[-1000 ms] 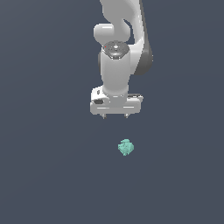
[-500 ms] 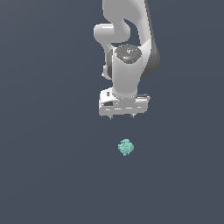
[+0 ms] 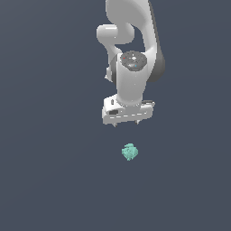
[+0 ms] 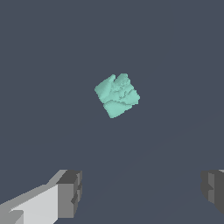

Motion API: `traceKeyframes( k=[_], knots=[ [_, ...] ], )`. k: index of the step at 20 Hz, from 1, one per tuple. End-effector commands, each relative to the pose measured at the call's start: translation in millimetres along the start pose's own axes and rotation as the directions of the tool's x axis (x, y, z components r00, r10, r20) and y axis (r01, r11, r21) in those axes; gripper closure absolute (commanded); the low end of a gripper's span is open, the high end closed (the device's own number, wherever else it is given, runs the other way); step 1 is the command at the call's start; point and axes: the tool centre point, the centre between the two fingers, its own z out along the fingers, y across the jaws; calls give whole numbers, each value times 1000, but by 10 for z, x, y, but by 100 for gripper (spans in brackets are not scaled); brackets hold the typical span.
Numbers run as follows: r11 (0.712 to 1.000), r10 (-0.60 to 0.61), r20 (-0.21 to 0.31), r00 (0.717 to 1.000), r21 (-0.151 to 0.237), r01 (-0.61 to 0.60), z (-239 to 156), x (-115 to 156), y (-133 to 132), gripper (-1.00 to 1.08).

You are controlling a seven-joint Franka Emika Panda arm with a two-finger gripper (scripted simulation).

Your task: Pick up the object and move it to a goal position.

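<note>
The gripper (image 3: pixel 127 122) was seen just above the centre of the exterior view, carried at the end of the white arm (image 3: pixel 131 40), which descended from the upper edge of the frame. The jaws were held wide apart and nothing was clamped between them: in the wrist view the two fingers (image 4: pixel 69 193) were found near the lower corners of the frame, with bare floor between. This spread was judged to have been set so that the object could be admitted between the pads with clearance on both sides.

The fingertips were pointed downward and were kept clear of the floor (image 3: pixel 45 180); no contact with anything was shown.

The object (image 3: pixel 130 152), a small lumpy teal-green chunk, was located below the gripper, slightly below the centre of the exterior view, resting on the plain dark floor and well apart from the fingertips. In the wrist view the object (image 4: pixel 117 95) was placed above the centre of the frame, ahead of the line joining the fingers and not between them. It was therefore judged that alignment over the object was not yet complete and that a descent was required before closure.

No goal marker was visible in either view.
</note>
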Motion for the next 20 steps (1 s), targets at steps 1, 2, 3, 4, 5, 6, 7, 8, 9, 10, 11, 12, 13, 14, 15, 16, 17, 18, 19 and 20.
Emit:
traceKeyframes(
  k=[1,2,3,4,5,6,7,8,9,10,11,12,13,14,15,16,17,18,19,20],
  knots=[
    [999,-38,0,999,-2,38,57,64,-8,-92],
    [998,-57,0,998,-3,57,85,96,-11,-92],
    [997,-78,0,997,-3,78,115,130,-16,-92],
    [995,-100,0,995,-4,100,148,166,-20,-92],
    [992,-123,0,992,-5,123,184,204,-25,-92],
    [989,-148,0,989,-6,148,223,245,-30,-92],
    [985,-174,0,985,-7,174,266,287,-36,-92],
    [979,-202,0,979,-7,202,311,331,-42,-92],
    [973,-231,0,973,-8,231,360,376,-49,-92],
    [966,-259,0,966,-9,259,408,420,-55,-92],
    [959,-285,0,959,-9,285,455,460,-62,-92],
    [951,-309,0,951,-9,309,499,497,-67,-92],
    [943,-332,0,943,-10,332,542,532,-73,-92],
    [936,-353,0,936,-10,353,582,563,-78,-92],
    [928,-372,-1,928,-10,372,620,592,-83,-92],
    [921,-390,-1,921,-10,390,655,619,-87,-92],
    [914,-406,-1,914,-10,406,688,642,-91,-92],
    [907,-421,-1,907,-10,420,718,664,-94,-92],
    [901,-434,-1,901,-10,434,745,683,-98,-92],
    [895,-445,-2,895,-10,445,770,700,-100,-92]
  ],
)
